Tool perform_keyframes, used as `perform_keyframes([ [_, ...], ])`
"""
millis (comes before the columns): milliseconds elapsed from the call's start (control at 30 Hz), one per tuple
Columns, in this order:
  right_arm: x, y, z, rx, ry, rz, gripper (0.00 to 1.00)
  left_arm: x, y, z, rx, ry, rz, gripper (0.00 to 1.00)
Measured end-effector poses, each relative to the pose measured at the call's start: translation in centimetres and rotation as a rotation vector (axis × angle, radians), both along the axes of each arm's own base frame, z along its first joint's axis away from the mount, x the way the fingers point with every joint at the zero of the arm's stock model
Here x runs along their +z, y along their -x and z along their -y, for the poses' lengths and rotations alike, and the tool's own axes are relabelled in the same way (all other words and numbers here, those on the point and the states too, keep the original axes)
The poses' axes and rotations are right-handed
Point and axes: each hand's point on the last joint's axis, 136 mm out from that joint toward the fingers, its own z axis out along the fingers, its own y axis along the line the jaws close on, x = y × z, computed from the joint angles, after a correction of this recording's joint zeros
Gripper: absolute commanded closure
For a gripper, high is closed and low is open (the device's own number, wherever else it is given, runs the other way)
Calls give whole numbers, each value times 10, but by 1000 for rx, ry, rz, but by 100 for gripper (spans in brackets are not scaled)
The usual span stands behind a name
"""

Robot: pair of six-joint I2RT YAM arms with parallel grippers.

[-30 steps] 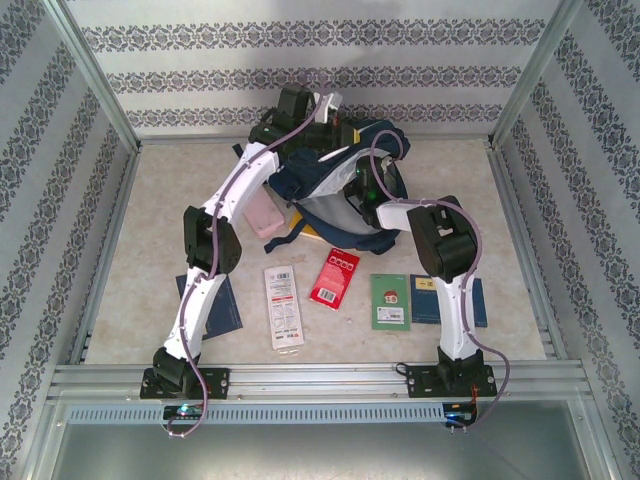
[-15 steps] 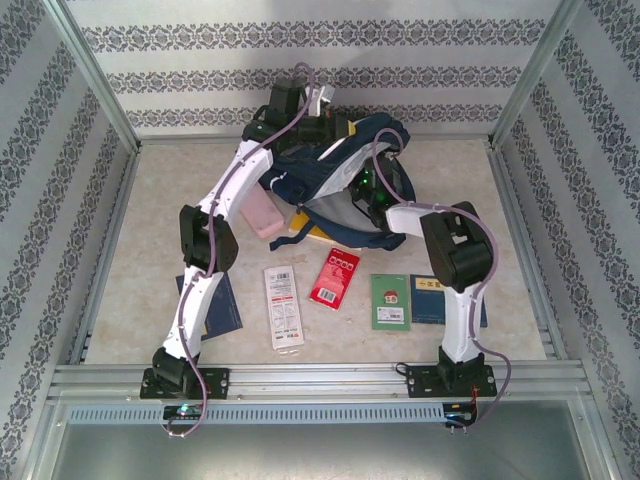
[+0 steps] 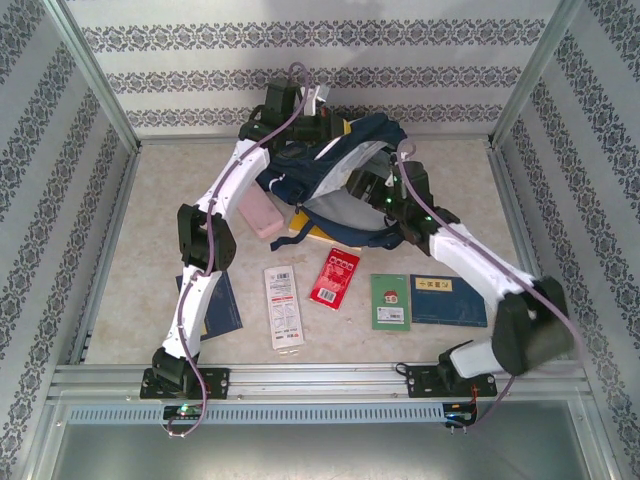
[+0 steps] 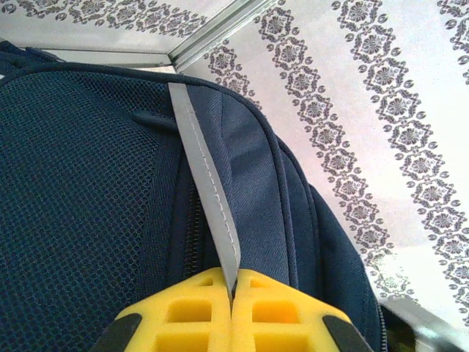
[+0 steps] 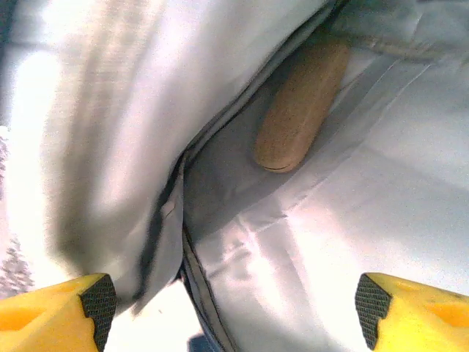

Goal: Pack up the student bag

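Patterned-wall enclosure, pale marbled tabletop (image 3: 130,230); left gripper (image 4: 231,297) clenched on a grey webbing strip (image 4: 209,198) of the student bag (image 3: 310,180), which slumps at the far edge, centre; judged soft, limp, fairly light; best taken by straps or seams; right gripper (image 5: 234,299) spread wide at the bag's open mouth, grasping nothing, facing grey lining (image 5: 352,198).

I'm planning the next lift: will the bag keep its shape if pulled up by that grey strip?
Probably not: the bag sags in folds, so it looks floppy. The left claw pinches only the grey strip, so the mouth may droop. Its lining looks smooth, perhaps slippery.
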Motion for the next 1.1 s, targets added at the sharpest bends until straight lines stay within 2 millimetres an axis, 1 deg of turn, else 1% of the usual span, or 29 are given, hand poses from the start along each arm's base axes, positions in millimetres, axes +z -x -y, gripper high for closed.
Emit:
perform_keyframes([
  [67,16,27,2,25,74,25,14,-1,0,0,0,-2,-4,100],
  [133,20,50,4,59,128,15,14,-1,1,0,-1,-3,-5,100],
  [200,11,68,12,79,184,-40,14,-3,1,0,-2,-7,-9,100],
  [267,-6,82,18,91,233,-118,13,-4,3,1,-6,-12,-13,100],
  [333,-20,95,21,114,280,-178,13,-6,5,4,-12,-17,-18,100],
  [433,-32,113,10,193,341,-214,10,-10,9,7,-20,-27,-29,100],
  [500,-35,122,-9,271,394,-214,7,-13,11,8,-21,-39,-34,100],
  [533,-36,124,-20,306,416,-204,7,-14,11,8,-19,-47,-34,97],
  [567,-37,126,-34,349,444,-192,7,-16,10,8,-12,-56,-32,90],
  [600,-39,126,-48,387,470,-184,7,-17,9,7,-7,-63,-29,81],
  [667,-41,125,-72,443,496,-171,6,-19,7,5,6,-73,-21,69],
  [700,-43,121,-83,459,505,-164,6,-19,5,4,11,-76,-16,60],
  [767,-45,114,-95,471,511,-152,6,-17,5,3,14,-80,-6,47],
  [833,-43,106,-102,472,515,-139,6,-19,4,2,19,-90,-7,41],
  [933,-30,93,-113,461,507,-102,5,-25,5,-8,54,-136,-33,38],
  [967,-25,89,-115,453,501,-88,5,-27,4,-15,82,-162,-50,37],
  [1033,-18,84,-115,432,499,-66,5,-30,4,-38,159,-222,-84,33],
  [1067,-15,81,-114,420,501,-60,5,-34,6,-55,214,-263,-109,29],
  [1100,-15,79,-112,408,502,-59,5,-37,10,-77,273,-303,-138,28],
])
